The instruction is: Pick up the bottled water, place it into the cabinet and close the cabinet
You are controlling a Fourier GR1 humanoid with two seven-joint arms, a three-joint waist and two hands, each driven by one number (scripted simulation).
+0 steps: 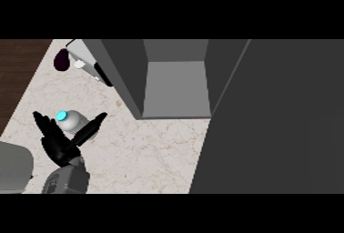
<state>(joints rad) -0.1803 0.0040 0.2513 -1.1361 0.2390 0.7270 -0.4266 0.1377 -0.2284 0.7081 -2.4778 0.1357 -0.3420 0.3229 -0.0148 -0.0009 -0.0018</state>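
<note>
The bottled water point(74, 122), clear with a cyan cap, is on the marble counter point(141, 154) at the left. My left hand point(64, 152) comes up from the lower edge, open. Its fingers point(46, 129) reach along the bottle's left side and its thumb point(94, 125) along the right, so the bottle sits in the V between them. The fingers look straight, not curled round it. The dark grey cabinet point(174, 86) stands open at the upper middle, its inside showing nothing on the shelf. My right hand is out of view.
A large dark panel point(275, 123) fills the right side beside the cabinet opening. A dark purple rounded thing point(62, 59) and a white flat thing with a black edge point(91, 63) lie at the back left. A light grey rounded block point(15, 168) sits at the lower left edge.
</note>
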